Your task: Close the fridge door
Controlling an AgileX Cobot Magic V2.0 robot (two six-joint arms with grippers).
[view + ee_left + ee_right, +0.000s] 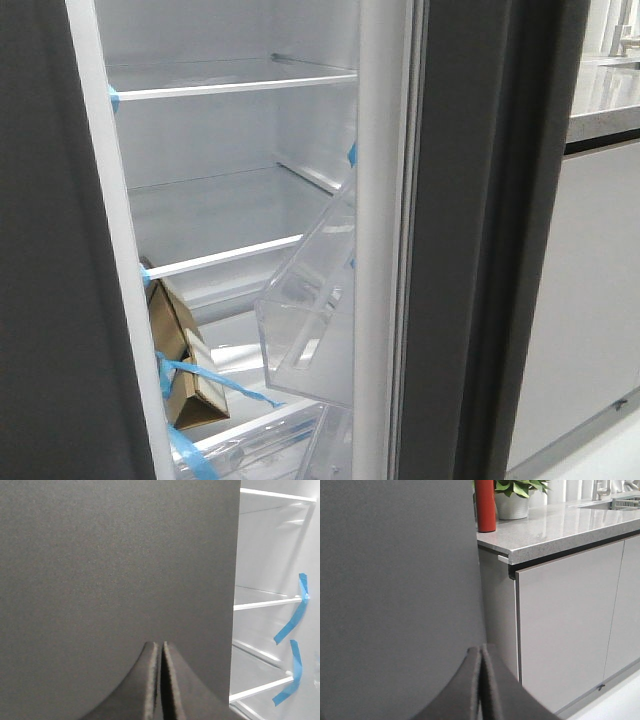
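Directly behind right tool [481, 680]: fridge door [400, 595]

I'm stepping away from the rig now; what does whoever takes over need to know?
Left gripper: fingers shut, empty, facing a dark-grey panel; contact unclear.
Right gripper: fingers shut, empty, facing a dark-grey panel beside the pale cabinet front.
Fridge door: open, its clear bin swung out from the shelves. A cardboard box sits inside.
Done: nothing visible.
Left: push the door fully shut.
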